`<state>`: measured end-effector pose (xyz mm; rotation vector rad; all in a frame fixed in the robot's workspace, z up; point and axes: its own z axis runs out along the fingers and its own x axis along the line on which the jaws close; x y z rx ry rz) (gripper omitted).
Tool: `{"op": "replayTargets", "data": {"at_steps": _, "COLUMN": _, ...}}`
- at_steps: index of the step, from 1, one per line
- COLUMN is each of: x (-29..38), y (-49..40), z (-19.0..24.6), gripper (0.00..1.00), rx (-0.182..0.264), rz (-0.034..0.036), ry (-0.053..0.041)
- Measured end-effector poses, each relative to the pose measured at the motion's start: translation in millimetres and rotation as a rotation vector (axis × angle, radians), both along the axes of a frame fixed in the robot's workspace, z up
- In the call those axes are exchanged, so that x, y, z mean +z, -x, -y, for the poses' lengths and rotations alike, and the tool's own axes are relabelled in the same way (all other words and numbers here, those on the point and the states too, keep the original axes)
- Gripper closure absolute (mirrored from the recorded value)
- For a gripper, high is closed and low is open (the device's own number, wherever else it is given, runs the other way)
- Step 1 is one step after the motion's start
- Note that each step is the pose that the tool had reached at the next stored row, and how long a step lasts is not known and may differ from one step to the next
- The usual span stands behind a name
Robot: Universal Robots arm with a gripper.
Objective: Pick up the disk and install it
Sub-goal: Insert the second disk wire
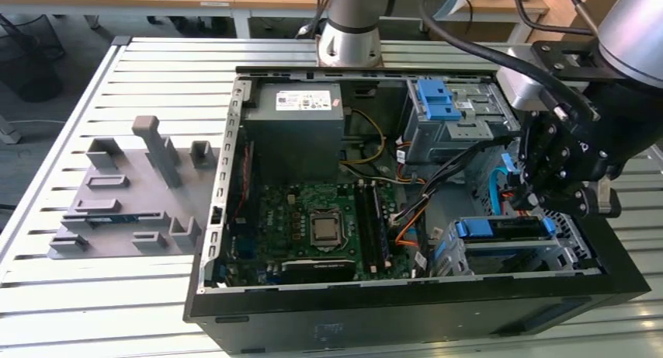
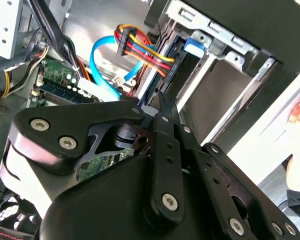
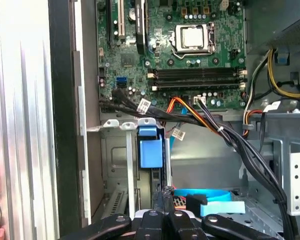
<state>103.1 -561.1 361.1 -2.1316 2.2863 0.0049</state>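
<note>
Hovering claw [image 2: 163, 102]: fingers pressed together, pinching nothing that shows, tips aimed into the open computer case [image 1: 414, 319] just beside the drive bay [image 3: 117, 165].
Disk [image 3: 150, 150]: on edge inside that bay, blue carrier handle facing out; it looks seated in its slot, which would explain the empty claw.
Cables [image 3: 210, 122]: black and orange bundle crossing just beyond the bay.
Motherboard [image 3: 190, 55]: farther in, flat against the case.
Tabletop [image 1: 155, 78]: slatted metal carrying the case and a grey fixture [image 1: 124, 195] beside it.

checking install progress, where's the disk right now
In the exterior view the disk sits in the drive cage at the open case's lower right corner, just below the gripper.
</note>
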Motion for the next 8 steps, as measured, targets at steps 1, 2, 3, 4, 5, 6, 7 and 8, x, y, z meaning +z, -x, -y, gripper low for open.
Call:
{"op": "replayTargets", "data": {"at_steps": 1, "x": 0.9, "y": 1.0, "z": 0.0, "gripper": 0.89, "rx": 0.000, "rz": 0.0000, "ry": 0.0003}}
{"op": "replayTargets", "data": {"at_steps": 2, "x": 2.0, "y": 1.5, "z": 0.0, "gripper": 0.89, "rx": 0.000, "rz": 0.0001, "ry": 0.0001}}
{"op": "replayTargets", "data": {"at_steps": 3, "x": 3.8, "y": 1.8, "z": 0.0, "gripper": 0.89, "rx": 0.000, "rz": 0.0000, "ry": 0.0000}}
{"op": "replayTargets", "data": {"at_steps": 4, "x": 6.0, "y": 1.9, "z": -0.1, "gripper": 0.89, "rx": 0.000, "rz": 0.0001, "ry": -0.0001}}
{"op": "replayTargets", "data": {"at_steps": 5, "x": 8.5, "y": 2.1, "z": -0.1, "gripper": 0.89, "rx": 0.000, "rz": 0.0001, "ry": -0.0002}}
{"op": "replayTargets", "data": {"at_steps": 6, "x": 10.9, "y": 2.3, "z": 0.0, "gripper": 0.89, "rx": 0.000, "rz": 0.0001, "ry": -0.0001}}
{"op": "replayTargets", "data": {"at_steps": 7, "x": 13.3, "y": 2.4, "z": 0.0, "gripper": 0.89, "rx": 0.000, "rz": 0.0001, "ry": 0.0000}}
{"op": "replayTargets", "data": {"at_steps": 8, "x": 15.6, "y": 2.5, "z": -0.1, "gripper": 0.89, "rx": 0.000, "rz": 0.0001, "ry": 0.0000}}
